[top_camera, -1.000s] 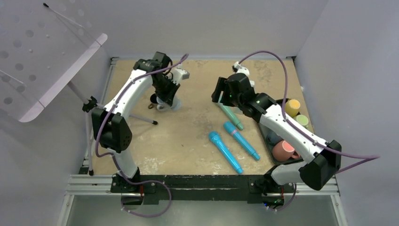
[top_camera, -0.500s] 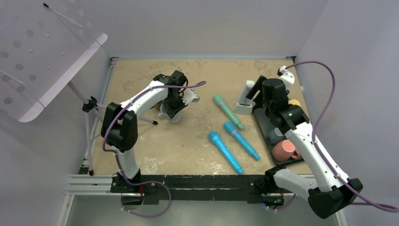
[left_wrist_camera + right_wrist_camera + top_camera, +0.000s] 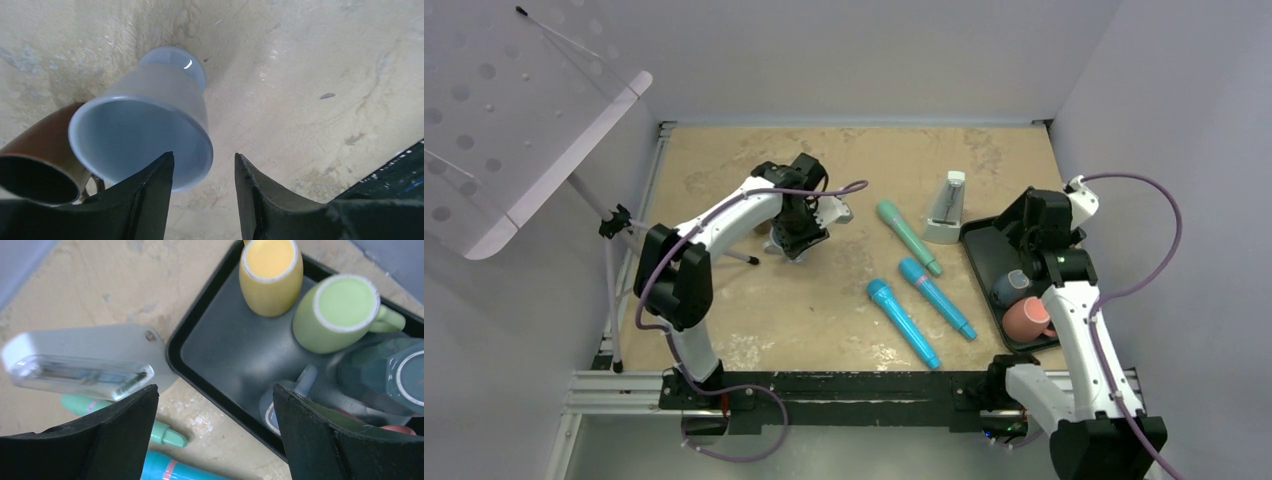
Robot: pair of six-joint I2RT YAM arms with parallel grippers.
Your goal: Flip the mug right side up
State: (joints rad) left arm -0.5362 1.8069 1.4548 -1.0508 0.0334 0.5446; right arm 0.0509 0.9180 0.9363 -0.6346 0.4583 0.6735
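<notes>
Plainly pale blue mug [image 3: 150, 90] (tapered, glossy), open mouth upward

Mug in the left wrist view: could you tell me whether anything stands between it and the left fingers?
Nothing visible does. The open left fingers sit right at the near rim of the mug. A brown mug is beside it, off to one side, not between them.

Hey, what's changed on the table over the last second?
The right claw pulled back from the table's middle to above the tray, uncovering the metronome. The left claw came down over the mug and now straddles its rim. The three long toys and the tray's cups stayed put.
</notes>
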